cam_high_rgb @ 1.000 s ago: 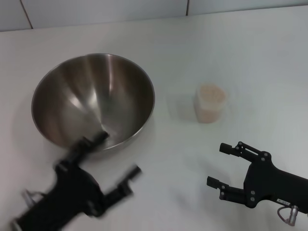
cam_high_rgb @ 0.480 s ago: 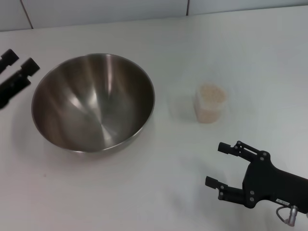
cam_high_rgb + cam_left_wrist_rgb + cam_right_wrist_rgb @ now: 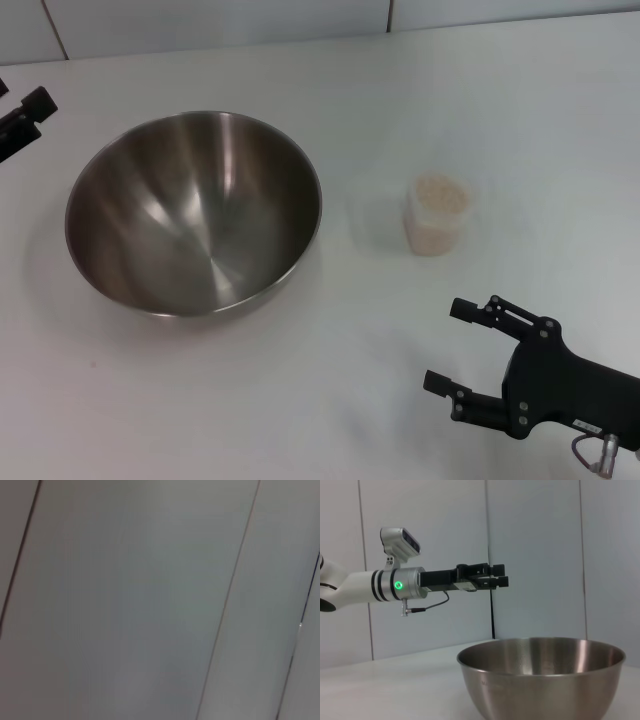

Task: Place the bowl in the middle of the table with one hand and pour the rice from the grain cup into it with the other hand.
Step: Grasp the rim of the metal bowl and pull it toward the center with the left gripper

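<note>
The steel bowl (image 3: 195, 215) stands empty on the white table (image 3: 330, 400), left of centre; it also shows in the right wrist view (image 3: 542, 680). The clear grain cup (image 3: 437, 218) stands upright to its right, apart from it, filled with rice (image 3: 440, 194). My left gripper (image 3: 18, 96) is at the far left edge of the head view, open and empty; in the right wrist view it (image 3: 499, 581) hangs raised beyond the bowl, well above its rim. My right gripper (image 3: 447, 345) is open and empty near the front right, well short of the cup.
A pale tiled wall (image 3: 220, 20) runs along the table's far edge. The left wrist view shows only wall tiles (image 3: 150, 600). Bare tabletop lies between bowl and cup and in front of the bowl.
My left gripper has left the bowl's front side, swung up to the far left, and moved partly out of the head view. My right gripper has stayed almost in place.
</note>
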You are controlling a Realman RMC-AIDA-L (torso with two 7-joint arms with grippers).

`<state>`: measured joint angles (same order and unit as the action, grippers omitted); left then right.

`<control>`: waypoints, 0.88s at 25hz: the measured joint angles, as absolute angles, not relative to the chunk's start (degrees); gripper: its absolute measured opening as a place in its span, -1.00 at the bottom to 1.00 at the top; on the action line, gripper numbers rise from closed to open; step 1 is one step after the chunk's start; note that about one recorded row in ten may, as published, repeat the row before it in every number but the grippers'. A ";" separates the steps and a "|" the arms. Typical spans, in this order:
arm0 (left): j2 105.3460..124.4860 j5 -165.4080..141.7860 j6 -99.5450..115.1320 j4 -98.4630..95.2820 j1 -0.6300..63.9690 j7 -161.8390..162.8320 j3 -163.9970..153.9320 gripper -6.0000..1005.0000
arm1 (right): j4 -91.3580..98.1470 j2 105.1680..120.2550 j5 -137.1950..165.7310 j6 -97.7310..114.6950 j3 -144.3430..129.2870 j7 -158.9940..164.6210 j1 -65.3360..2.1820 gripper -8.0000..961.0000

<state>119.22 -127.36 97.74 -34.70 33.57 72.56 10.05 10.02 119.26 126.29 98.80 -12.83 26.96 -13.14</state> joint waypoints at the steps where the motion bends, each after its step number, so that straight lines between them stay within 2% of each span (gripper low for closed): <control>1: 119.21 -126.32 97.44 -33.72 33.44 68.89 10.23 0.69 | 9.71 119.26 126.28 98.89 -12.80 26.46 -13.08 0.70; 8: 119.18 -124.50 96.34 -30.64 33.33 60.17 10.16 0.69 | 8.87 119.22 126.21 98.97 -12.74 25.67 -13.09 0.70; 13: 119.17 -118.87 94.00 -20.40 31.03 39.37 11.39 0.68 | 8.87 119.25 126.16 99.00 -12.74 25.66 -13.06 0.70; 19: 119.07 -116.74 91.78 -15.19 30.59 30.44 11.87 0.68 | 8.94 119.26 126.17 99.31 -12.63 25.66 -13.00 0.70; 22: 118.51 -115.39 90.61 -11.90 31.06 23.48 11.67 0.68 | 9.15 119.21 126.17 99.55 -12.47 25.66 -12.93 0.70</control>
